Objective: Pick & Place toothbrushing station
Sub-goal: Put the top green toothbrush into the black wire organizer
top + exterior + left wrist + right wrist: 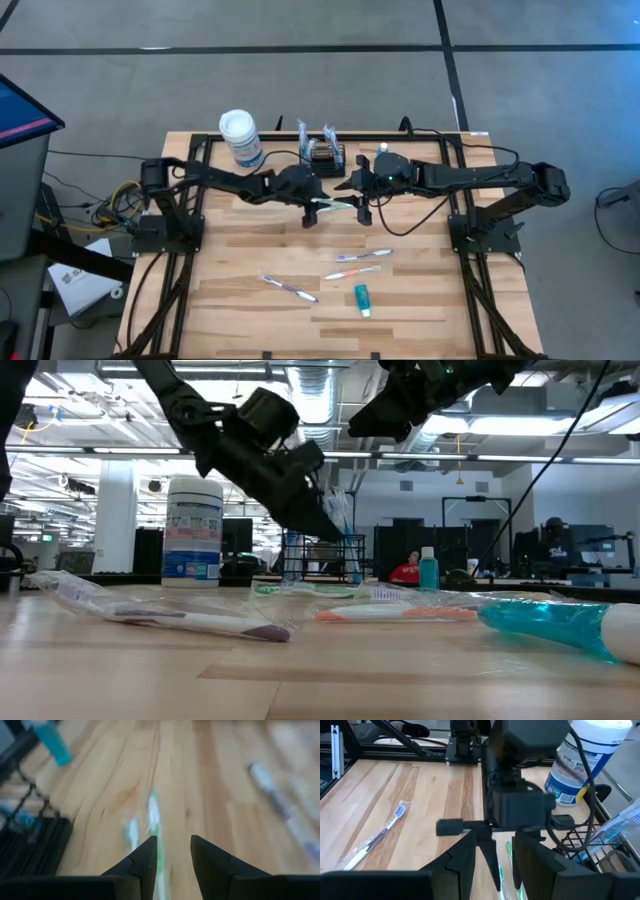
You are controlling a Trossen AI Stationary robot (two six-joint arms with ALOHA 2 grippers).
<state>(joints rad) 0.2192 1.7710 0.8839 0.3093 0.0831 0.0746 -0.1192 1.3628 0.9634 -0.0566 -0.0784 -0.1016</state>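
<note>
Green toothbrush (335, 205) on table below part-open left pincer (312, 205); right pincer (362, 208) spread alongside; could slip before basket (322, 155)

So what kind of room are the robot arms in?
Probably a big open lab or office workshop: ceiling pipes and ducts, rows of desks with monitors, people sitting there, and a wooden table.

canister label (194, 538), print unreadable
</note>
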